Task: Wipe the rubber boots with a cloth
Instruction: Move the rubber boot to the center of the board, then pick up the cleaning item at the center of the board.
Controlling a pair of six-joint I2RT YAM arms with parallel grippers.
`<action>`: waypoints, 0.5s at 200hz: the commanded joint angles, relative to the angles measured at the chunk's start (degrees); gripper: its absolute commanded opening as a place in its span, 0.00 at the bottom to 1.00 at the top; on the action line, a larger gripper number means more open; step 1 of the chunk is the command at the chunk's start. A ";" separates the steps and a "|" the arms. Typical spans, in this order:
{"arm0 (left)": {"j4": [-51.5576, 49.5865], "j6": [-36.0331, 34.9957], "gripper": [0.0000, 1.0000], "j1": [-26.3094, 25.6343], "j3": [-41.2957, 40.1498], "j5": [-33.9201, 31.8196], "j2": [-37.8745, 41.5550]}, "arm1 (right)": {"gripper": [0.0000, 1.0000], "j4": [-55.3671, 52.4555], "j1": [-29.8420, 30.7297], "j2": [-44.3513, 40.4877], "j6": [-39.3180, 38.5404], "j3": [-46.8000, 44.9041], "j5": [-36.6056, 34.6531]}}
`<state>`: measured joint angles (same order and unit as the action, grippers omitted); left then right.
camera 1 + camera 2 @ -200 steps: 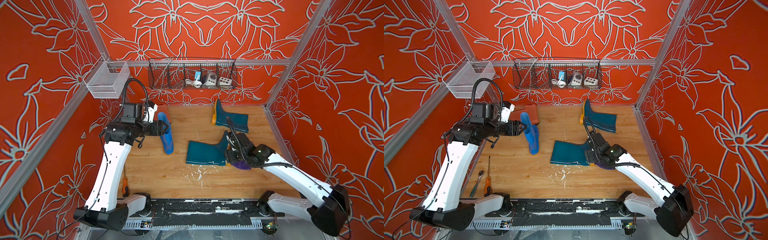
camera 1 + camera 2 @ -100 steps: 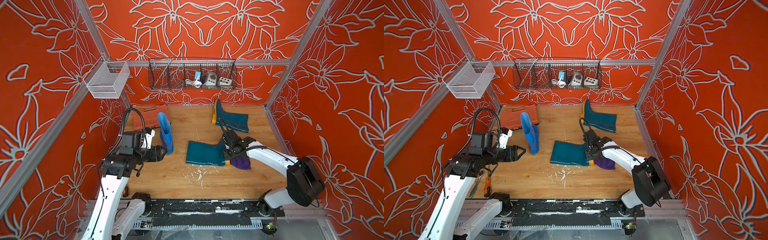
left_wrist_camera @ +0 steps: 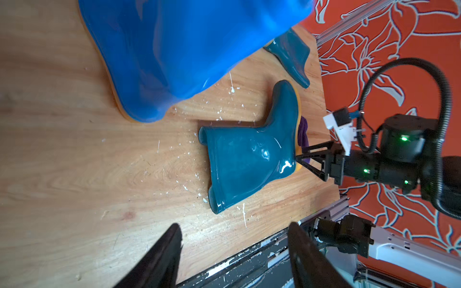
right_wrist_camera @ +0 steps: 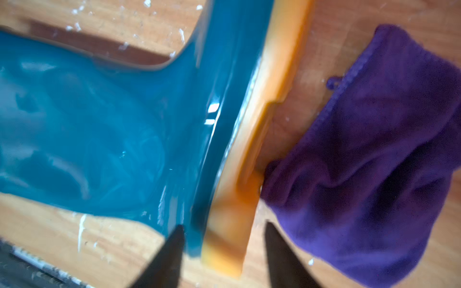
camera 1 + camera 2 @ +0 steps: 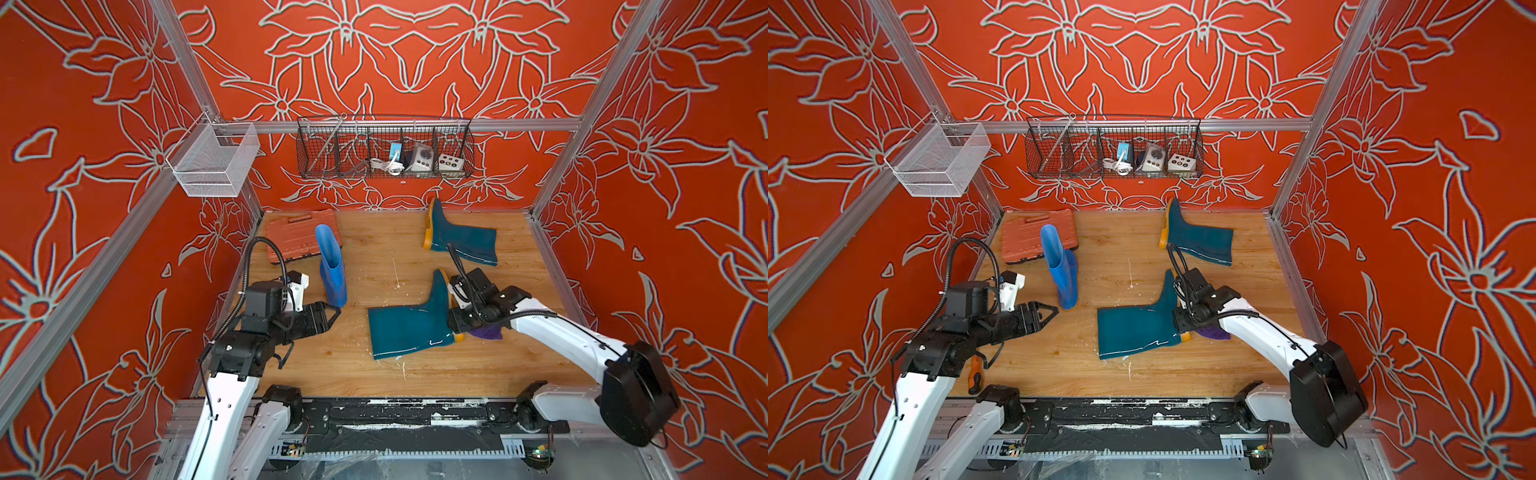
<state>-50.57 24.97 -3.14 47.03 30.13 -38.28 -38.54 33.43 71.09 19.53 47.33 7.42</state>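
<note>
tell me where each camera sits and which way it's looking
Top views: high above the arm bases, looking down at the table; left arm and right arm show.
Left wrist: on the left arm, facing the near teal boot; open left gripper shows.
Right wrist: on the right arm, close over that boot's sole and the cloth; open right gripper shows.
Shared: both wrist views show boot and cloth.

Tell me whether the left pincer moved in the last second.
Yes. The left pincer has drawn back toward the front, away from the orange tool case in the back corner.
</note>
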 commanded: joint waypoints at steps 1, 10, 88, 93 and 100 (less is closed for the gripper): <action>4.59 7.29 0.66 -0.30 -4.83 3.63 1.56 | 0.78 -4.89 -0.38 -4.90 2.15 1.67 -5.74; 5.67 8.74 0.66 -0.36 -6.79 4.45 1.89 | 0.82 -6.30 -1.28 -6.54 2.81 2.21 -10.17; 14.73 16.20 0.65 -4.53 -16.24 6.00 -0.30 | 0.96 1.25 -18.31 6.43 3.92 0.86 -11.00; 15.06 16.32 0.66 -5.31 -16.47 5.47 -0.81 | 0.97 1.17 -18.30 8.57 3.35 1.75 -9.94; 15.84 16.70 0.66 -6.36 -16.90 4.98 -1.49 | 0.99 0.98 -18.41 11.83 2.87 2.82 -8.43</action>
<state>-39.11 39.35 -6.79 30.98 35.94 -38.09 -38.57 15.35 75.16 23.05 47.92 -4.12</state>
